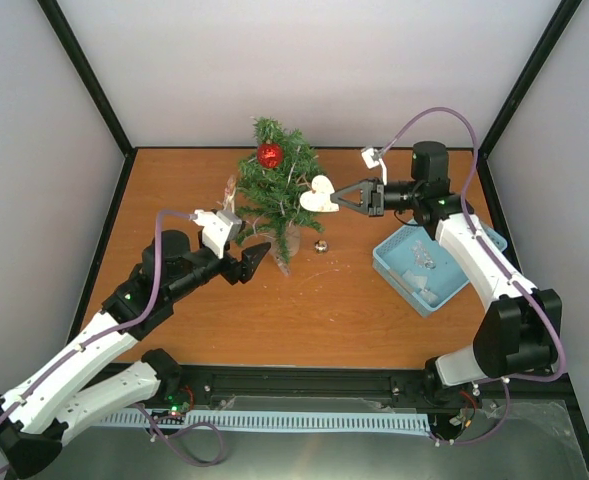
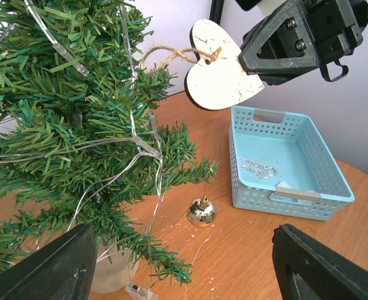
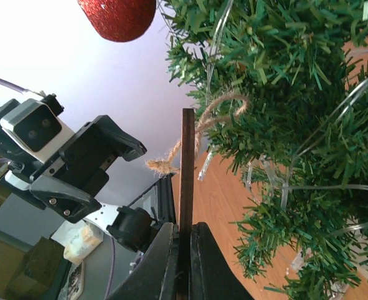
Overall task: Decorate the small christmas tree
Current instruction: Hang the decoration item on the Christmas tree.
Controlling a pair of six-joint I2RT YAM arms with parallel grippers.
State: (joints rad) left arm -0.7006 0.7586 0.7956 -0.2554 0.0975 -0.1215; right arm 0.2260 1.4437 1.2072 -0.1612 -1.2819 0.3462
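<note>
The left gripper [image 1: 257, 257] hung released and empty, just left of the foot of the small christmas tree [image 1: 277, 190]. The tree stood on the table [image 1: 224, 310] toward the far side, its long axis upright and its tip pointing up, with a red bauble [image 1: 269, 155] near the top. On its right flank the wooden heart [image 1: 320, 195] seemed mid-hanging. Its twine loop [image 2: 171, 56] reached into the needles while the right gripper [image 1: 346, 197] was clenched on the heart's edge. By my judgement, the next move called for settling the loop over a branch before letting go.
</note>
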